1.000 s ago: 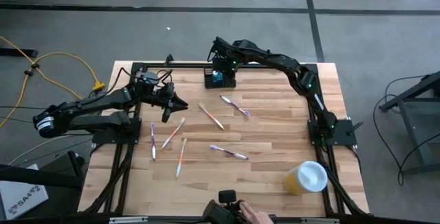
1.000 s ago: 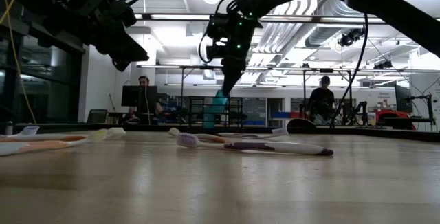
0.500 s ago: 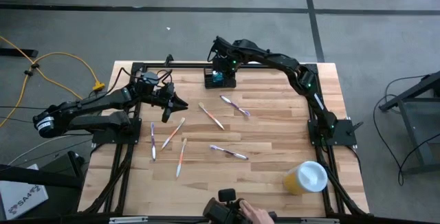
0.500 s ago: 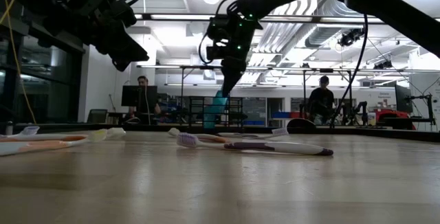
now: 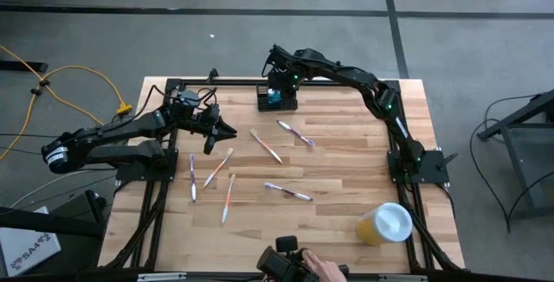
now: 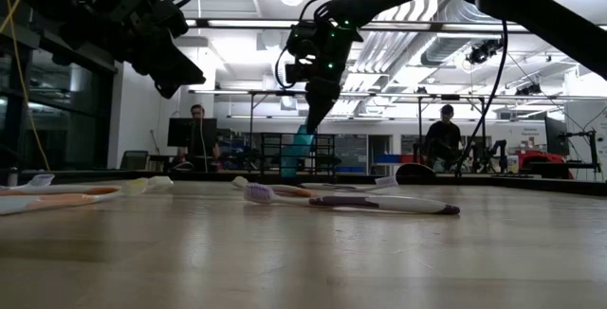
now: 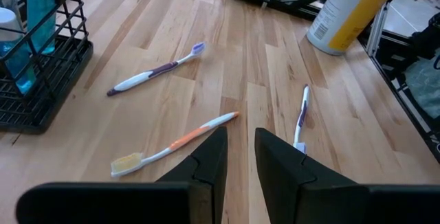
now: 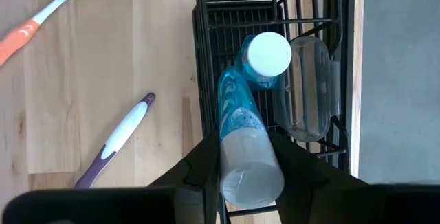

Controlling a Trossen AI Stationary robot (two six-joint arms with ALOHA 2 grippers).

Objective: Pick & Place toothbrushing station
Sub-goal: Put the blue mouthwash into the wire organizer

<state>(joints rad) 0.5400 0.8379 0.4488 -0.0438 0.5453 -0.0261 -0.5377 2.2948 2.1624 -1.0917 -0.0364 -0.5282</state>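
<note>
A: Where does the right gripper (image 8: 242,157) stand, and what have its jaws got?

B: Above the black wire caddy (image 5: 276,99) at the top centre of the high view, its jaws closed on a translucent blue tube with a pale end (image 8: 245,157), which leans into the caddy beside a blue white-capped bottle (image 8: 265,59).

A: And the left gripper (image 7: 238,157)?

B: At the left of the high view, above the wooden table (image 5: 346,165); jaws a narrow gap apart, holding nothing, over an orange-handled toothbrush (image 7: 175,144)
</note>
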